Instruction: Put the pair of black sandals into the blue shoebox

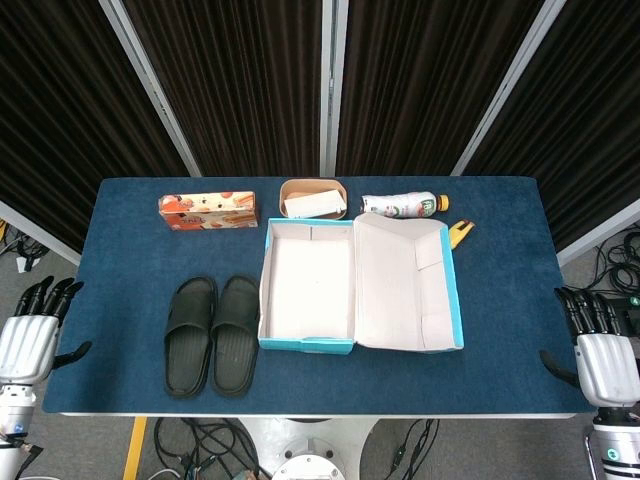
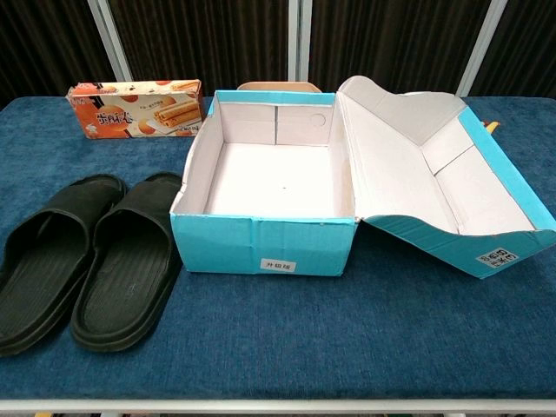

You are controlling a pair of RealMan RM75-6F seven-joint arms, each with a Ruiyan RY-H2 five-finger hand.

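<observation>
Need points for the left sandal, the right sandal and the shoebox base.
left sandal [image 1: 190, 338], head view, on its strap.
right sandal [image 1: 235, 334], head view, on its strap.
shoebox base [image 2: 268, 246], chest view, on its blue front wall.

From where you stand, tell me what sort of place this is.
Probably a lab or robot test bench: a blue-covered table staged with props, dark curtains behind on metal framing, and loose cables on the floor beneath.
</observation>
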